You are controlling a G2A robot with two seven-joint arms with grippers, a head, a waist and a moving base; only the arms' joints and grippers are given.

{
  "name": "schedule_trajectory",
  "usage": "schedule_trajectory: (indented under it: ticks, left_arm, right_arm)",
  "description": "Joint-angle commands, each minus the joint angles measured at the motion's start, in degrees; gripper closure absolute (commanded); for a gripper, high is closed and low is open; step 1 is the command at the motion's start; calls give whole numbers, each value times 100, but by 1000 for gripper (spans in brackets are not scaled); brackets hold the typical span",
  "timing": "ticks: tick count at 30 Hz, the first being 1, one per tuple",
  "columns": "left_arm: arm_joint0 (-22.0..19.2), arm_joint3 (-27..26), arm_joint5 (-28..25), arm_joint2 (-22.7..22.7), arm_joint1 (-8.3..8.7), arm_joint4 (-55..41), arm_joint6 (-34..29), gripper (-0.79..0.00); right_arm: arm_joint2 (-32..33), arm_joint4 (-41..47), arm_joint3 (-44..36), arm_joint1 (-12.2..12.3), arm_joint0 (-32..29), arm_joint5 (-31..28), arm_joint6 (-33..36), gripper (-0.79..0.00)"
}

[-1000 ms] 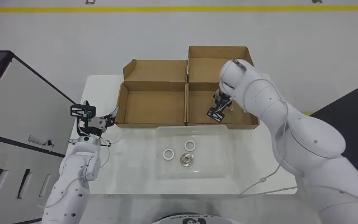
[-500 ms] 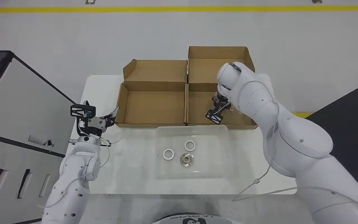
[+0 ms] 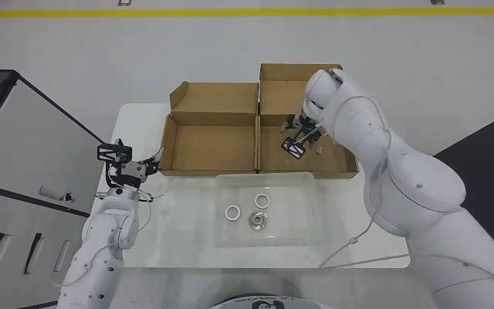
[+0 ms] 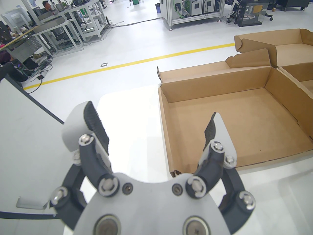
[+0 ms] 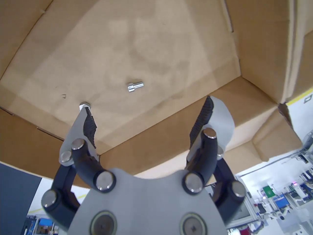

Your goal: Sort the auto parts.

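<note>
Over the right cardboard box (image 3: 274, 157), at one o'clock on the table (image 3: 177, 224), the right gripper (image 5: 146, 103) hangs with jaws apart and empty above a small metal bolt (image 5: 135, 86) lying on the box floor. At nine o'clock the left gripper (image 4: 151, 121) is likewise spread, holding nothing. A hub (image 3: 257, 221) sits in the clear tray (image 3: 301, 224) at six o'clock.

**Way in is from above**

The left box (image 3: 212, 148) and right box (image 3: 272, 158) stand wall to wall at the far edge of the table (image 3: 154, 232), open on top. The clear tray (image 3: 301, 224) lies just beside their near walls. The right gripper (image 5: 149, 113), spread wide, occupies the right box above a bolt (image 5: 135, 86).
</note>
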Motion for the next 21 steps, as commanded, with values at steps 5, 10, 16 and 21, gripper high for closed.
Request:
schedule_trajectory:
  ticks: [5, 10, 16, 21]
  left_arm:
    - [0, 0, 0, 0, 0, 0, 0, -785]
    - [0, 0, 0, 0, 0, 0, 0, -785]
    - [0, 0, 0, 0, 0, 0, 0, -785]
    - [0, 0, 0, 0, 0, 0, 0, -785]
  right_arm:
    - [135, 655, 304, 134, 67, 502, -498, -785]
    - [302, 1331, 584, 279, 79, 1110, -1107, -785]
    - [613, 2416, 997, 494, -28, 2281, -2279, -785]
    - [854, 3244, 1062, 635, -126, 2726, -2724, -785]
